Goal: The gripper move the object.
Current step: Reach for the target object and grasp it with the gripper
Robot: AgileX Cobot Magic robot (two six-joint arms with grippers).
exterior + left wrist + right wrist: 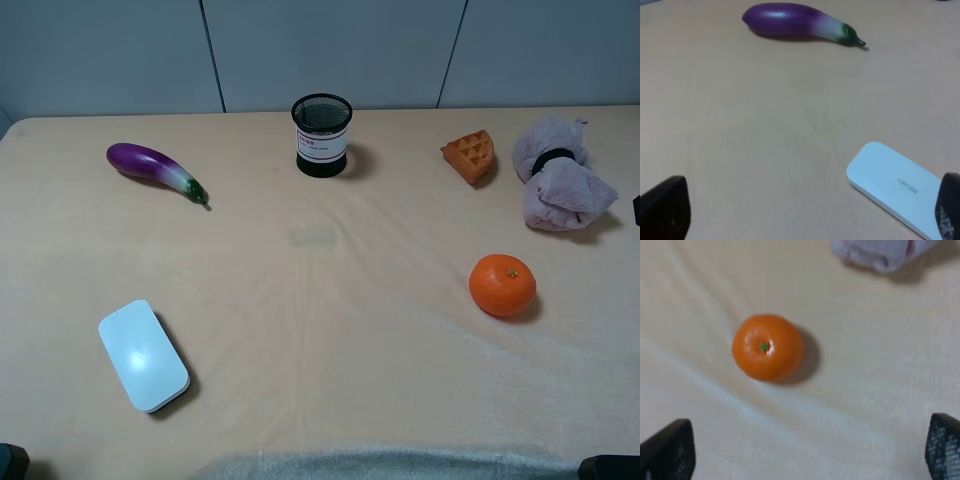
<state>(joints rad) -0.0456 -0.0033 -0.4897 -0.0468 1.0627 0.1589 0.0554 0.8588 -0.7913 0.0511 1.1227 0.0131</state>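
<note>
Resting on table [320, 300] near lilac cloth [560, 185], not touching it: orange fruit [502, 285]. Held short of fruit, on side away from cloth, spread wide, holding nothing: right gripper [805, 447].

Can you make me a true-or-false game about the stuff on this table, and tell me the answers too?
1. The right end effector is holding the orange. False: the orange lies on the table, and the open end effector is apart from it.
2. From the high camera, the eggplant lies left of the cup. True.
3. The cup has tipped over. False: it stands upright.
4. The white box lies on the same side of the table as the eggplant. True.
</note>
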